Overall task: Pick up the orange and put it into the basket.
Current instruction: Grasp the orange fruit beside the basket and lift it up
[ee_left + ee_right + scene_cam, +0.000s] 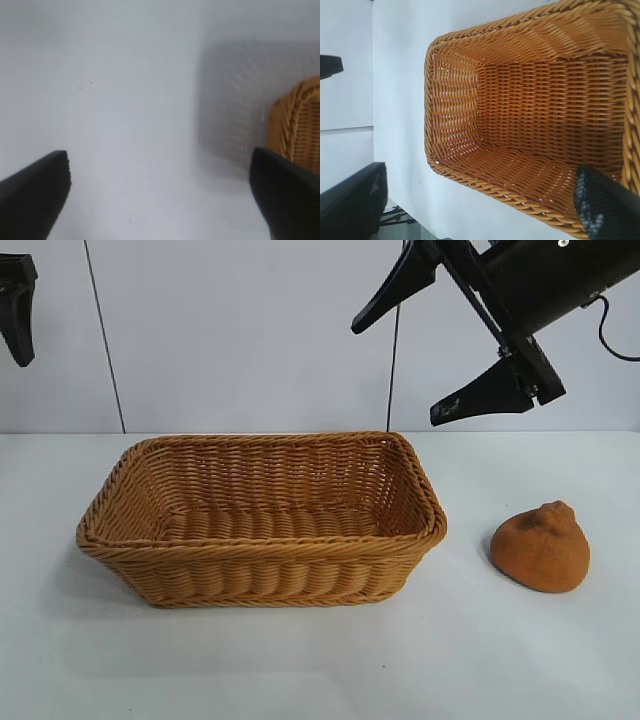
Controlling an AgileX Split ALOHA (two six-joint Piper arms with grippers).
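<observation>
My right gripper [420,345] hangs above the basket [262,570], fingers spread wide and holding nothing. The orange [541,547] sits on the white table [520,660] just beside the basket's right end. My left gripper [160,187], also wide open and empty, is raised at far left.

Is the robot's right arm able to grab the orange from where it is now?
Probably yes. The right hand hangs open above the table, up over the basket. The orange sits alone beside the basket, with nothing on top of it, so the way down looks free.
</observation>
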